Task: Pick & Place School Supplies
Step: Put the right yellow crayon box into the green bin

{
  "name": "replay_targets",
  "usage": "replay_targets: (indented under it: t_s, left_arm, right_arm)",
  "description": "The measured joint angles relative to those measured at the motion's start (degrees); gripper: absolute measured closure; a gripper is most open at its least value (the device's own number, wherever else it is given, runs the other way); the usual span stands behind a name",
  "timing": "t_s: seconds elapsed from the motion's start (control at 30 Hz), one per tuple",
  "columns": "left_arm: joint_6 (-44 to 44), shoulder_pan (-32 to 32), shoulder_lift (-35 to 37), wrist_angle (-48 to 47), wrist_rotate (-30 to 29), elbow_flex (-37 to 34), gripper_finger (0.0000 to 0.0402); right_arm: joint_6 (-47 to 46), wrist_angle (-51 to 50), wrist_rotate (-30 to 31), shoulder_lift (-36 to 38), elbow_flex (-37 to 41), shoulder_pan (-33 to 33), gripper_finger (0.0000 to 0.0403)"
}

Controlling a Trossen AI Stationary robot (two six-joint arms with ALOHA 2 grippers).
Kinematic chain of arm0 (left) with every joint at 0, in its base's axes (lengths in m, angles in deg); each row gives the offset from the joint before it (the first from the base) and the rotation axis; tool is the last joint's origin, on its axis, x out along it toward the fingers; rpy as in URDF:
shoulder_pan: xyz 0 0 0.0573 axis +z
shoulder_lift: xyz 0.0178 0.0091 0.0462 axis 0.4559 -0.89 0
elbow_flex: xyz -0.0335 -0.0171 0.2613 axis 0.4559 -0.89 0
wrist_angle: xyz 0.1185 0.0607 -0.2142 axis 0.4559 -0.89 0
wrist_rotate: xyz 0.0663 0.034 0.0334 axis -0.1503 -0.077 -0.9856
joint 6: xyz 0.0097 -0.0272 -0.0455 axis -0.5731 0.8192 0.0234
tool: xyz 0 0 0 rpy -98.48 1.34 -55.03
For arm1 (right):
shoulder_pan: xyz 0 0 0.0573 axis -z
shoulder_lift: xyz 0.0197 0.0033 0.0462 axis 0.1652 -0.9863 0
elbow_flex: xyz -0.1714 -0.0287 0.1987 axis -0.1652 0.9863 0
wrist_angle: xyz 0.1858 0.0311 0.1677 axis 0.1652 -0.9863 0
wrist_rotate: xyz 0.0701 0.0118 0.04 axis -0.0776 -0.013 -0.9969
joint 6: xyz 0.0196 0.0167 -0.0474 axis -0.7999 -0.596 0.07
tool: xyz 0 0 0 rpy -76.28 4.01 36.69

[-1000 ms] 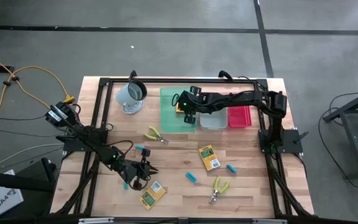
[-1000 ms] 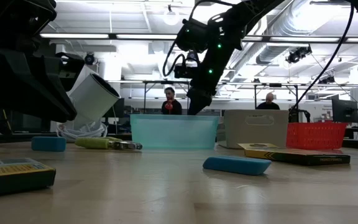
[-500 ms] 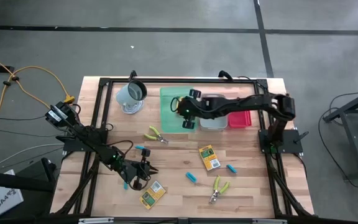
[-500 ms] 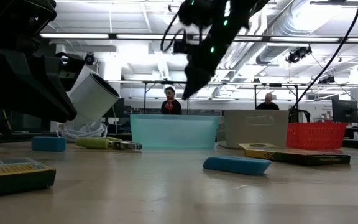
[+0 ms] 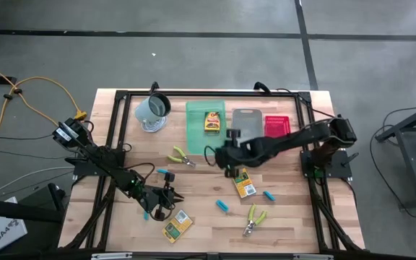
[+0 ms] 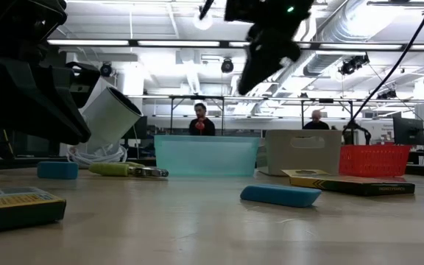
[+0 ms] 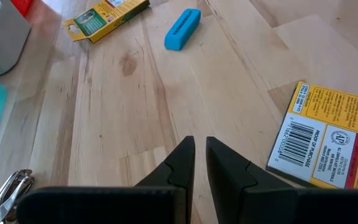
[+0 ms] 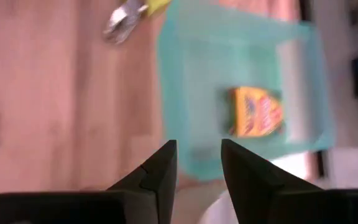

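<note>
One yellow-orange box (image 5: 212,120) lies flat in the green tray (image 5: 198,136), also seen in the right wrist view as the box (image 8: 258,112). Two more boxes (image 5: 243,183) (image 5: 178,225) lie on the table. Two yellow-green pliers (image 5: 181,156) (image 5: 253,218) and several cyan pieces (image 5: 223,206) (image 5: 269,195) (image 5: 162,171) rest on the wood. My right gripper (image 5: 226,157) hangs open and empty above the table, between the green tray and the middle box. My left gripper (image 5: 167,196) waits low near the near-left corner, its fingers (image 7: 188,152) almost together, beside a box (image 7: 331,140).
The grey-green mug (image 5: 152,110) lies on its side at the far left. The grey tray (image 5: 246,121) and the red tray (image 5: 276,124) stand right of the green one. The black frame (image 5: 114,130) borders the table. Bare wood lies between the pliers and the near edge.
My right gripper has drawn back from over the green tray toward the near edge and has risen. The yellow-orange box that it covered now lies uncovered in the green tray.
</note>
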Motion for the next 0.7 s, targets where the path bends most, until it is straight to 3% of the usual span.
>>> replay_targets:
  t_s: [0.27,0.47,0.57,0.7]
  left_arm:
    - [0.26,0.00,-0.02,0.02,0.00,0.00,0.0366]
    - [0.33,0.00,-0.01,0.82,1.02,0.00,0.0366]
    - [1.39,1.24,-0.02,3.51,6.23,0.00,0.0366]
    - [5.06,6.41,-0.02,6.85,18.81,0.02,0.0366]
  right_arm:
    - [-23.92,-11.75,-1.09,0.00,0.00,-6.32,0.0305]
    - [-35.89,-17.05,-7.88,-0.72,0.02,-8.65,0.0313]
    - [-39.76,-18.10,-9.90,-0.70,0.02,-9.28,0.0314]
    - [-44.31,-19.49,-11.05,-0.70,0.02,-10.36,0.0314]
